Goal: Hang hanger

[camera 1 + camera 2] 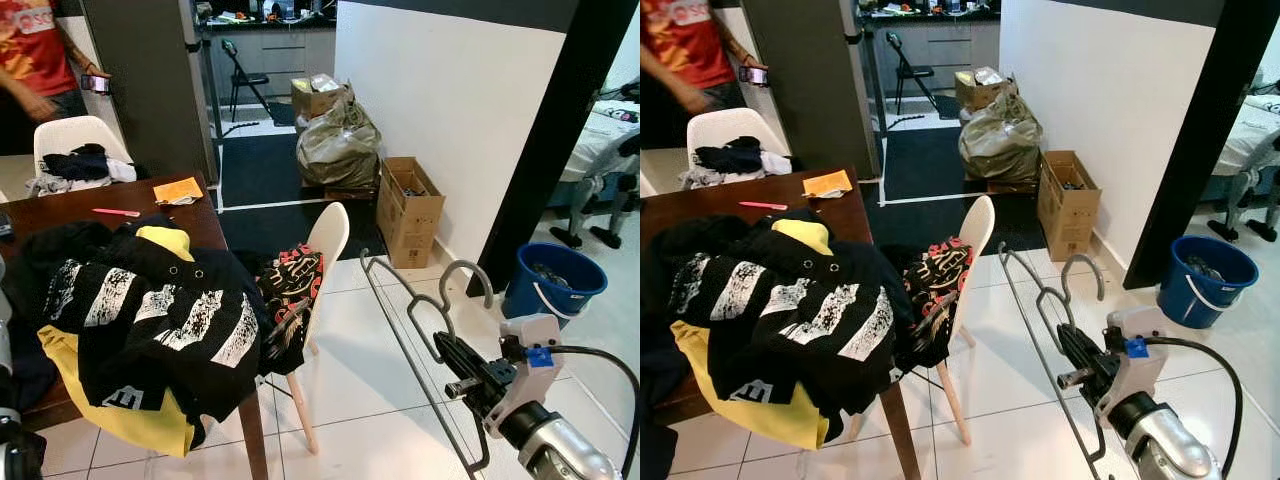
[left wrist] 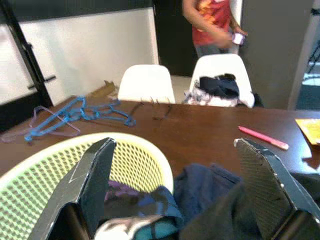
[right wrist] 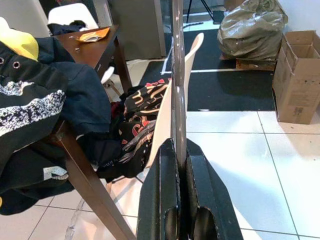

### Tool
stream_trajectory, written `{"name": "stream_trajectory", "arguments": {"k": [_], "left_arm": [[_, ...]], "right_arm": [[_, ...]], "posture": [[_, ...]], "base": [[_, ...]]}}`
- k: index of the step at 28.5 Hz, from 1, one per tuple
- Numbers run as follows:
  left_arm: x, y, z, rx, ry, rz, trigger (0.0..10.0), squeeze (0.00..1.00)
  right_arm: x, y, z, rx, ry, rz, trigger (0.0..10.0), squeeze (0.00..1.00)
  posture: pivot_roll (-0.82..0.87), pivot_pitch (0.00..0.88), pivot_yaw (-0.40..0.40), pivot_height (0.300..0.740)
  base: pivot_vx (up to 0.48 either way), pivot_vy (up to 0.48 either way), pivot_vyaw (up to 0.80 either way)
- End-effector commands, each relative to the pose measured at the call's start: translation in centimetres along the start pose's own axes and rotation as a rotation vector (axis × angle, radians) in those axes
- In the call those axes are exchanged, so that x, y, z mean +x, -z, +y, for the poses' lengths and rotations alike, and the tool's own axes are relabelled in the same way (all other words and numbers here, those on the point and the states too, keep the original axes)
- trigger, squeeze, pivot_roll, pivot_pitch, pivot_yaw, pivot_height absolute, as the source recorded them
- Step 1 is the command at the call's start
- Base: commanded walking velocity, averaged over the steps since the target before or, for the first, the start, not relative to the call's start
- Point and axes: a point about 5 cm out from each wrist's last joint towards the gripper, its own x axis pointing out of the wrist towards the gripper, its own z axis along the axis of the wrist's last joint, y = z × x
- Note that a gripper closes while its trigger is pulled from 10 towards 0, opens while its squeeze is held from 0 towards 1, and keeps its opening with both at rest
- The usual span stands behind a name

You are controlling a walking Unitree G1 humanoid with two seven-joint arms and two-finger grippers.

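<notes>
Right wrist view: my right end effector has its two black fingers pressed together on the thin metal hanger, which runs straight up between them
Hanger position: from the head I see the grey wire hanger held up in the air over the white tiled floor, off the bench's right edge, its hook curling at the top
Right arm: the silver forearm comes in from the lower right corner, with a blue tab and a black cable by the wrist
Left end effector: my left wrist camera shows the fingers spread wide apart, gripping nothing, over a pale yellow mesh basket with clothing in it
Bench: dark brown wood bench, its near right corner buried under a heap of black, white-striped and yellow clothes
Far bench edge: an orange paper near the far right corner, a pink pen just beside it toward the middle
Blue hangers: a tangle of blue hangers lies on the bench beyond the basket
Chairs: one white chair at the bench's right edge with a black and red garment draped over it; another white chair at the far edge holding dark clothes
Person: someone in a red shirt stands beyond the far chair, holding a phone
Surroundings: cardboard box against the white wall, blue bucket by the black door frame
</notes>
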Motion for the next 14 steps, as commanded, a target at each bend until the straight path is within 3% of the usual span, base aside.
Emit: {"name": "stream_trajectory", "arguments": {"k": [1, 4, 5, 7, 8, 9, 10, 11, 13, 14], "left_arm": [[0.2, -1.7, 0.4, 0.044, 0.003, -0.079, 10.0, 0.00], [0.1, -2.9, 0.3, 0.033, 0.037, -0.135, 10.0, 0.00], [-0.4, -4.1, -0.9, -0.031, 0.137, -0.197, 10.0, 0.00], [-0.4, -4.1, -0.9, -0.031, 0.137, -0.197, 10.0, 0.00], [-1.6, -5.5, -2.7, -0.085, 0.267, -0.274, 10.0, 0.00], [-1.6, -5.5, -2.7, -0.085, 0.267, -0.274, 10.0, 0.00], [-3.6, -6.5, -4.9, -0.107, 0.390, -0.332, 10.0, 0.00], [-3.6, -6.5, -4.9, -0.107, 0.390, -0.332, 10.0, 0.00], [-7.0, -6.2, -7.6, -0.070, 0.500, -0.360, 10.0, 0.00], [-8.0, -5.4, -8.1, -0.032, 0.500, -0.347, 10.0, 0.00]], "right_arm": [[0.0, -0.5, 0.1, 0.006, -0.003, -0.020, 10.0, 0.00], [-0.1, -0.5, 0.0, 0.006, -0.002, -0.021, 10.0, 0.00], [-0.1, -0.6, 0.0, 0.014, 0.004, -0.028, 10.0, 0.00], [-0.1, -0.6, 0.0, 0.014, 0.004, -0.028, 10.0, 0.00], [-0.1, -0.8, -0.2, 0.031, 0.013, -0.043, 10.0, 0.00], [-0.1, -0.8, -0.2, 0.031, 0.013, -0.043, 10.0, 0.00], [-0.1, -1.0, -0.3, 0.053, 0.023, -0.060, 10.0, 0.00], [-0.1, -1.0, -0.3, 0.053, 0.023, -0.060, 10.0, 0.00], [0.0, -1.3, -0.5, 0.076, 0.037, -0.079, 10.0, 0.00], [0.0, -1.3, -0.6, 0.080, 0.042, -0.082, 10.0, 0.00]], "posture": [[-0.08, 0.000, 0.012, 0.740], [-0.08, 0.000, 0.013, 0.740], [-0.08, 0.000, 0.014, 0.740], [-0.08, 0.000, 0.014, 0.740], [-0.08, 0.000, 0.015, 0.740], [-0.08, 0.000, 0.015, 0.740], [-0.07, 0.000, 0.015, 0.740], [-0.07, 0.000, 0.015, 0.740], [-0.07, 0.000, 0.016, 0.740], [-0.07, 0.000, 0.016, 0.740]], "base": [[0.000, 0.000, 0.00], [0.000, 0.000, 0.00], [0.000, 0.000, 0.00], [0.000, 0.000, 0.00], [0.000, 0.000, 0.00], [0.000, 0.000, 0.00], [0.000, 0.000, 0.00], [0.000, 0.000, 0.00], [0.000, 0.000, 0.00], [0.000, 0.000, 0.00]]}}
